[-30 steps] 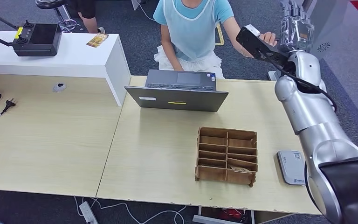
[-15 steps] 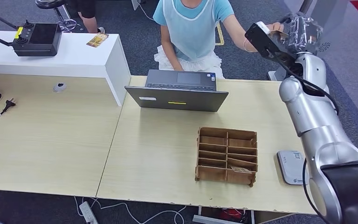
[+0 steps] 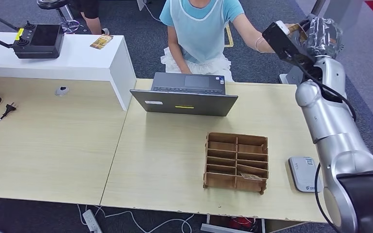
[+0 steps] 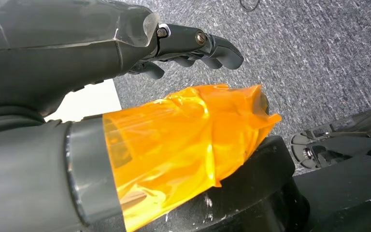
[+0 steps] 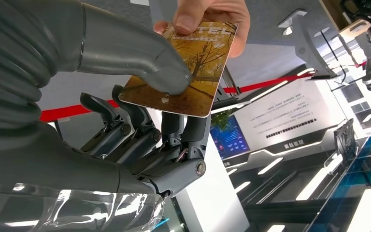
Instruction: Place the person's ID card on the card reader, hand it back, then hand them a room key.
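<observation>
Pinching one end of a glossy rectangular card printed with golden autumn trees, the robot's right hand has its thick grey thumb pressed on the card's face and its dark fingers curled beneath, while a person's hand grips the opposite end. In the head view this exchange happens high beyond the far right corner of the pale wooden desk, well apart from the flat white card reader lying near the desk's front right edge, just beside the brown wooden slotted tray.

The likely trouble is timing: both hold the card, so if the thumb lifts before the person's grip is firm, or the person lets go too soon, it would probably fall to the carpet beyond the desk. A pull from either side could also slide the slick card out from under the thumb, since only its end is caught.

The left hand, with orange film on its thumb, hangs over grey carpet, fingers loosely apart and holding nothing.
</observation>
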`<state>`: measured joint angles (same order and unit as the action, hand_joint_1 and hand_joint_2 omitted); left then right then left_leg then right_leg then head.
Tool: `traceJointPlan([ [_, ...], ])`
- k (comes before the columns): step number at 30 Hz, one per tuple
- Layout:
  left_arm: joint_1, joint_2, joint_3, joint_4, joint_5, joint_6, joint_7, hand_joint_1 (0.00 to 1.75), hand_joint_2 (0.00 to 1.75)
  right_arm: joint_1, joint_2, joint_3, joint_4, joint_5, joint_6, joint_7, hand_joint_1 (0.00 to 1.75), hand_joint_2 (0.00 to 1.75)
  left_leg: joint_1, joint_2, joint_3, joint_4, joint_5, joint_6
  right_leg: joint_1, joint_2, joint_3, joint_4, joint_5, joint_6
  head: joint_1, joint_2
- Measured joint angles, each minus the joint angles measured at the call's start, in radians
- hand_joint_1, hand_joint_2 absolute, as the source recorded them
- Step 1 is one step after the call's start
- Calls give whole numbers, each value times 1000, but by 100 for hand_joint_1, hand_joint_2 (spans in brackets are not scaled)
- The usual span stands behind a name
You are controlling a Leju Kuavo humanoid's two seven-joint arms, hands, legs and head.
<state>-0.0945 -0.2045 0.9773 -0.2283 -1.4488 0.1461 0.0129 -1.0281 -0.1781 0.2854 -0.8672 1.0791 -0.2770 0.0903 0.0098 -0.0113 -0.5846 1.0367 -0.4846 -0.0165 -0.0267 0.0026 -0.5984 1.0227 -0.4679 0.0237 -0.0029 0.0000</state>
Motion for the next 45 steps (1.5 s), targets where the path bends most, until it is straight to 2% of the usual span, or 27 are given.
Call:
traceJointPlan([
  [7,0,0,0,0,2,0,-4,0,0,26,-1,-17,-49,-52,-30,-38,175,175,0,0,0,0,0,0,0,0,0,0,0,0,0,0],
  [9,1,1,0,0,3,1,-4,0,0,40,0,-30,-81,-107,-30,-60,175,175,0,0,0,0,0,0,0,0,0,0,0,0,0,0],
  [13,2,3,0,0,6,6,-4,0,0,61,14,-63,-145,-275,32,-93,175,175,0,0,0,0,0,0,0,0,0,0,0,0,0,0],
  [16,3,5,0,0,7,8,-5,0,0,66,26,-81,-181,-353,61,-109,175,175,0,0,0,0,0,0,0,0,0,0,0,0,0,0],
  [25,4,7,0,0,7,8,-5,0,0,70,42,-102,-223,-388,76,-115,175,175,0,0,0,0,0,0,0,0,0,0,0,0,0,0],
  [28,4,8,0,0,9,8,-7,0,0,70,45,-103,-229,-437,96,-124,175,175,0,0,0,0,0,0,0,0,0,0,0,0,0,0],
  [39,3,7,0,0,19,11,-11,0,0,59,60,-140,-233,-811,309,-135,175,175,0,0,0,0,0,0,0,0,0,0,0,0,0,0],
  [45,4,7,0,0,23,16,-11,0,0,50,45,-161,-214,-974,426,-138,175,175,0,0,0,0,0,0,0,-1,0,0,0,0,0,0],
])
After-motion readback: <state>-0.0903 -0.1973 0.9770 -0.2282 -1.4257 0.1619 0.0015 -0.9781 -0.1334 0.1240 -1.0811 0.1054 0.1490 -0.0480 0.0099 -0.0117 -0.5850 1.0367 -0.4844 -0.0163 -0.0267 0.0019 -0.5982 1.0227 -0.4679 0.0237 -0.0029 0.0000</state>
